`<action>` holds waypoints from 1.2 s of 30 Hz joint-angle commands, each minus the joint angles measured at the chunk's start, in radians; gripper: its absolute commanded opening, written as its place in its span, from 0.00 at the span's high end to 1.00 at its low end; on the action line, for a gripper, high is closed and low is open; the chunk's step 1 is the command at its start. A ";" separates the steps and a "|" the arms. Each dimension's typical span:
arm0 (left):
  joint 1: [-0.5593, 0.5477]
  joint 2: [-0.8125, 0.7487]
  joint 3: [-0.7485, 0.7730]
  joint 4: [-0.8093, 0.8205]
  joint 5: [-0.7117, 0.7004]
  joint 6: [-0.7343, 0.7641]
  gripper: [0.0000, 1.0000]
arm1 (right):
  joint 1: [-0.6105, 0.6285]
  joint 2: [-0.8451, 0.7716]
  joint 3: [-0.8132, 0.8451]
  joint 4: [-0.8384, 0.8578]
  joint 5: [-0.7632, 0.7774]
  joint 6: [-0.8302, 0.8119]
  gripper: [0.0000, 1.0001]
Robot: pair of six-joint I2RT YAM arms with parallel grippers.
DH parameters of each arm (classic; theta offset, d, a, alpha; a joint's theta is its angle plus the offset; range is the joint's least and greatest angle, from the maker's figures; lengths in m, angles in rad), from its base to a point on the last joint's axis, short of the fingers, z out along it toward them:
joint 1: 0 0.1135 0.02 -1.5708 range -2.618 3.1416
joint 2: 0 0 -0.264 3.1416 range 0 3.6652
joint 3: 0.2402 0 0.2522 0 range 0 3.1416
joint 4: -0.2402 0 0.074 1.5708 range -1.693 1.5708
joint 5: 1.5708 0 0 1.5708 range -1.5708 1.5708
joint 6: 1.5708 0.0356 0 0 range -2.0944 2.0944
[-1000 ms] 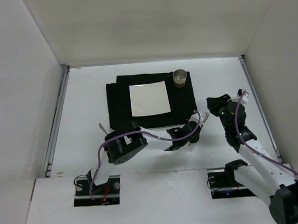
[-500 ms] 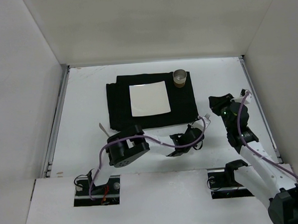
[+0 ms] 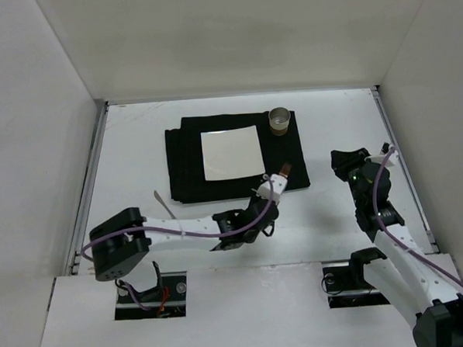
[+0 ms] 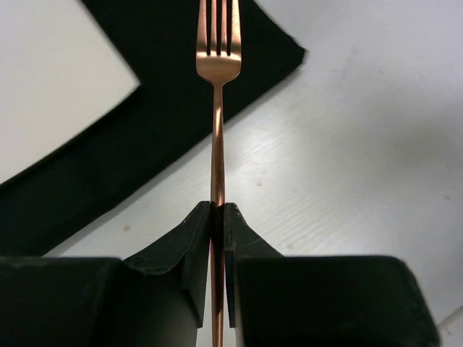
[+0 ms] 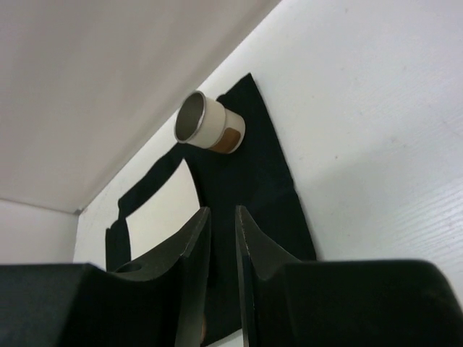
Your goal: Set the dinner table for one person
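Observation:
My left gripper (image 3: 262,205) (image 4: 218,210) is shut on the handle of a copper fork (image 3: 279,178) (image 4: 217,130). It holds the fork low, and the tines reach over the front right corner of the black mat (image 3: 289,159) (image 4: 166,123). A white square plate (image 3: 232,152) (image 4: 51,79) lies on the mat. A small cup (image 3: 279,121) (image 5: 210,130) stands at the mat's far right corner. My right gripper (image 3: 341,161) (image 5: 221,211) hangs over the white dinner table (image 3: 137,147) to the right of the mat; its jaws stand a narrow gap apart with nothing between them.
A pale utensil (image 3: 160,200) lies on the table just off the mat's front left corner. Metal rails (image 3: 92,173) run along the table's left and right sides, with white walls behind and beside them.
My left gripper has carried the fork to the left, from right of the mat to its front right corner, with the arm stretched out low. My right gripper has drawn back slightly to the right.

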 commanded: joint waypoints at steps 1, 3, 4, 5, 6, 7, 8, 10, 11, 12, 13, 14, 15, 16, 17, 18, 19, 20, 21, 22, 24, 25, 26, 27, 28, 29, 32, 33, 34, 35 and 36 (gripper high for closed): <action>0.076 -0.115 -0.087 -0.048 -0.137 -0.050 0.95 | -0.004 -0.029 0.002 0.045 0.024 0.005 0.73; 0.151 -0.178 -0.118 -0.066 -0.131 -0.082 0.95 | -0.004 -0.011 0.003 0.047 0.010 0.008 0.73; 0.209 -0.206 -0.132 -0.065 -0.115 -0.083 0.95 | -0.004 0.004 0.011 0.049 0.003 0.007 0.73; 0.275 -0.226 -0.143 -0.058 -0.102 -0.083 0.95 | -0.004 0.015 0.014 0.053 0.001 0.005 0.73; 0.323 -0.235 -0.144 -0.049 -0.089 -0.081 0.95 | 0.002 0.026 0.015 0.056 0.003 0.004 0.73; 0.395 -0.237 -0.144 -0.029 -0.065 -0.073 0.95 | 0.006 0.041 0.017 0.064 0.006 0.004 0.73; 0.464 -0.235 -0.140 -0.008 -0.030 -0.070 0.95 | 0.010 0.059 0.017 0.075 0.004 0.004 0.73; 0.551 -0.215 -0.126 0.035 0.029 -0.063 0.94 | 0.025 0.104 0.020 0.093 -0.008 0.010 0.73; 0.591 -0.198 -0.120 0.058 0.046 -0.061 0.94 | 0.037 0.124 0.026 0.098 -0.013 0.008 0.73; 0.616 -0.180 -0.111 0.064 0.056 -0.060 0.94 | 0.051 0.142 0.034 0.099 -0.013 0.005 0.73; 0.644 -0.154 -0.096 0.064 0.061 -0.055 0.94 | 0.063 0.156 0.038 0.101 -0.007 0.004 0.73; 0.667 -0.126 -0.082 0.058 0.063 -0.043 0.94 | 0.071 0.168 0.042 0.102 -0.004 0.001 0.73; 0.684 -0.100 -0.066 0.048 0.069 -0.027 0.94 | 0.074 0.179 0.043 0.104 -0.005 -0.001 0.73; 0.694 -0.082 -0.060 0.040 0.072 -0.018 0.94 | 0.074 0.185 0.046 0.105 -0.013 -0.001 0.73; 0.704 -0.060 -0.056 0.040 0.072 -0.011 0.94 | 0.077 0.187 0.048 0.105 -0.017 -0.001 0.73; 0.714 -0.039 -0.054 0.041 0.075 -0.007 0.94 | 0.080 0.187 0.049 0.105 -0.020 -0.002 0.73; 0.720 -0.022 -0.054 0.043 0.078 -0.007 0.94 | 0.083 0.187 0.049 0.105 -0.017 -0.007 0.73; 0.731 -0.001 -0.048 0.044 0.083 -0.004 0.94 | 0.083 0.187 0.049 0.105 -0.008 -0.010 0.73; 0.743 0.021 -0.042 0.040 0.084 -0.004 0.94 | 0.083 0.190 0.049 0.107 -0.007 -0.012 0.73; 0.748 0.032 -0.039 0.040 0.084 -0.004 0.94 | 0.083 0.198 0.049 0.107 -0.010 -0.012 0.73; 0.757 0.052 -0.039 0.057 0.084 -0.003 0.94 | 0.089 0.208 0.057 0.107 -0.019 -0.012 0.73; 0.763 0.061 -0.037 0.061 0.086 -0.004 0.94 | 0.097 0.208 0.058 0.107 -0.019 -0.013 0.73; 0.765 0.069 -0.033 0.060 0.086 -0.006 0.94 | 0.102 0.208 0.058 0.107 -0.008 -0.018 0.73; 0.767 0.081 -0.022 0.054 0.086 -0.006 0.94 | 0.102 0.211 0.058 0.107 -0.005 -0.021 0.73; 0.767 0.093 -0.016 0.052 0.086 -0.001 0.94 | 0.102 0.215 0.058 0.107 -0.004 -0.021 0.73; 0.765 0.101 -0.014 0.052 0.084 0.002 0.94 | 0.102 0.218 0.058 0.107 -0.010 -0.019 0.73; 0.768 0.131 -0.016 0.061 0.083 -0.004 0.92 | 0.108 0.213 0.063 0.104 -0.004 -0.024 0.73; 0.768 0.142 -0.016 0.061 0.081 -0.006 0.91 | 0.108 0.213 0.060 0.107 0.001 -0.025 0.73; 0.768 0.145 -0.014 0.060 0.078 -0.006 0.91 | 0.108 0.215 0.060 0.107 0.003 -0.025 0.73; 0.765 0.145 -0.016 0.061 0.075 -0.004 0.90 | 0.108 0.219 0.060 0.107 -0.002 -0.025 0.73; 0.760 0.139 -0.023 0.066 0.069 -0.004 0.89 | 0.108 0.222 0.063 0.107 -0.007 -0.025 0.73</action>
